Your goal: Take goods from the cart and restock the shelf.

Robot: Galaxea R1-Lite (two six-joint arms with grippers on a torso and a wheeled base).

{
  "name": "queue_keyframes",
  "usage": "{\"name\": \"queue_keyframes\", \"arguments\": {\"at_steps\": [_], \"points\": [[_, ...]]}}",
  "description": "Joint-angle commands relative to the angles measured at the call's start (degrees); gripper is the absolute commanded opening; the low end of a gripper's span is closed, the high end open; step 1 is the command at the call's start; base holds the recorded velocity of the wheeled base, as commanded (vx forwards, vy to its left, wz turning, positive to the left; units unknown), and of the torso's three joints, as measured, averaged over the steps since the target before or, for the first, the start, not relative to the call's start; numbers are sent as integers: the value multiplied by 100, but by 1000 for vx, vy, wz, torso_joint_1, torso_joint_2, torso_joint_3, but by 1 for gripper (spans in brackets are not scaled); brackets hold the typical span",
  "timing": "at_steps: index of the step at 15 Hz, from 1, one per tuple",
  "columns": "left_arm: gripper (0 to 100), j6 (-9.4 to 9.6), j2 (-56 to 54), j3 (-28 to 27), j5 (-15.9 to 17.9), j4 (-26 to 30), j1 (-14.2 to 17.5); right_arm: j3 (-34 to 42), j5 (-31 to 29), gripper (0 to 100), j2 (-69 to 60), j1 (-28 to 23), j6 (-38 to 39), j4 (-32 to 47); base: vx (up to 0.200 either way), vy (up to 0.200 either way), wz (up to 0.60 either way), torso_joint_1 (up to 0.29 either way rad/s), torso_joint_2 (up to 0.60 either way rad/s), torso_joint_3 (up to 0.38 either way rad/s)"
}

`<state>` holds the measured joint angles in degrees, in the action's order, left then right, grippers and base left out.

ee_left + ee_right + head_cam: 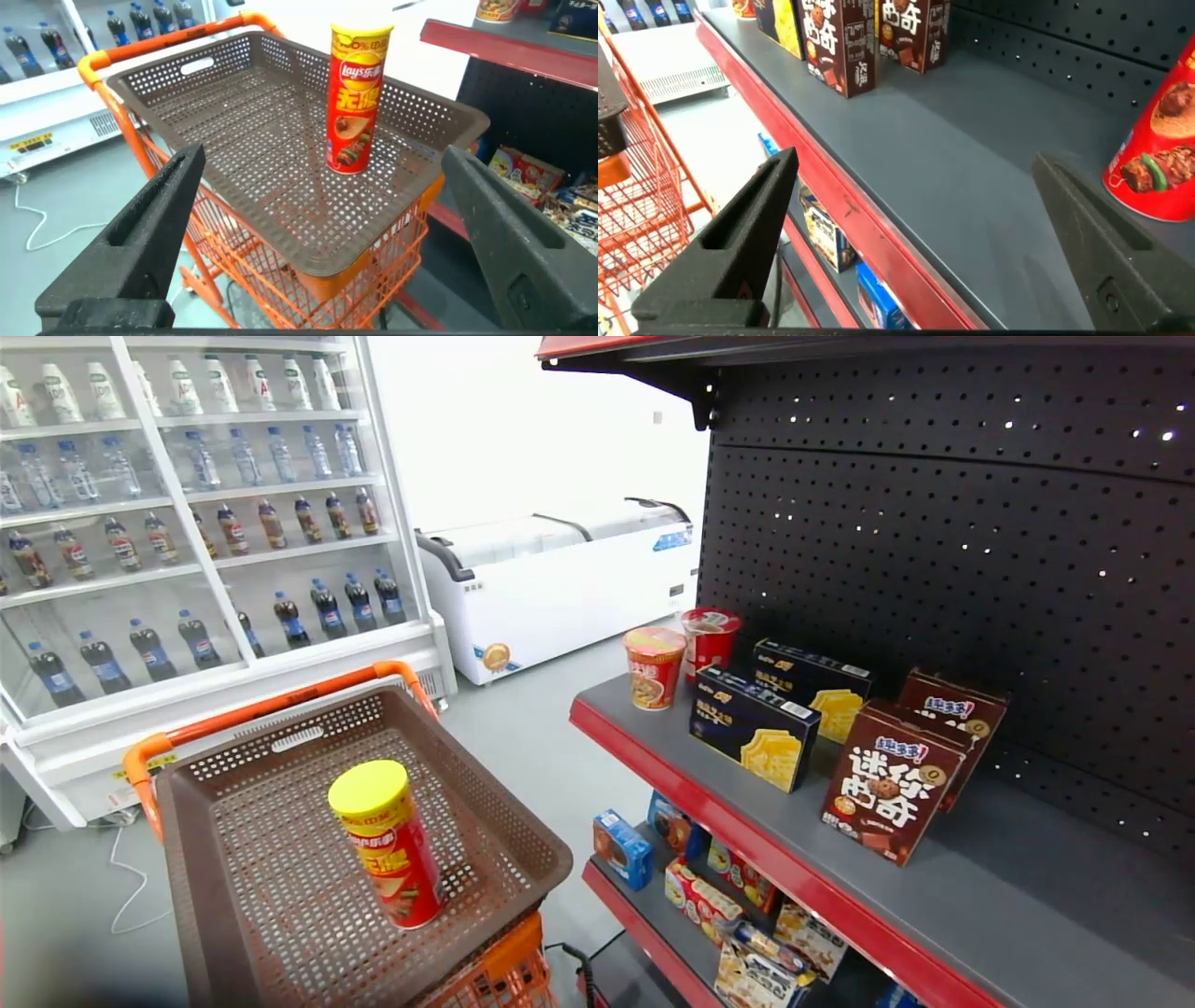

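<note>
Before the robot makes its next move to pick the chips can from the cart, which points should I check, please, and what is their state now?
1. Chips can stands upright in the cart basket: ok.
2. Left hand open and empty: ok.
3. Left hand around the chips can: not ok, the can is apart from it, farther ahead.
4. Bare place on the shelf beside the brown boxes: ok.
5. Right hand open, empty, over the shelf: ok.
</note>
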<state>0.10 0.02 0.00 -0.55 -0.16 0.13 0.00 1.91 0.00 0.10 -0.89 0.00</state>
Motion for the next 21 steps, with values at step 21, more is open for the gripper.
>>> {"name": "queue_keyframes", "arguments": {"at_steps": [21], "points": [[100,-150,7152,-1327,855,-2603,-84,0,2,100,9,-1,10,9,0,0,57,0,0,0]]}}
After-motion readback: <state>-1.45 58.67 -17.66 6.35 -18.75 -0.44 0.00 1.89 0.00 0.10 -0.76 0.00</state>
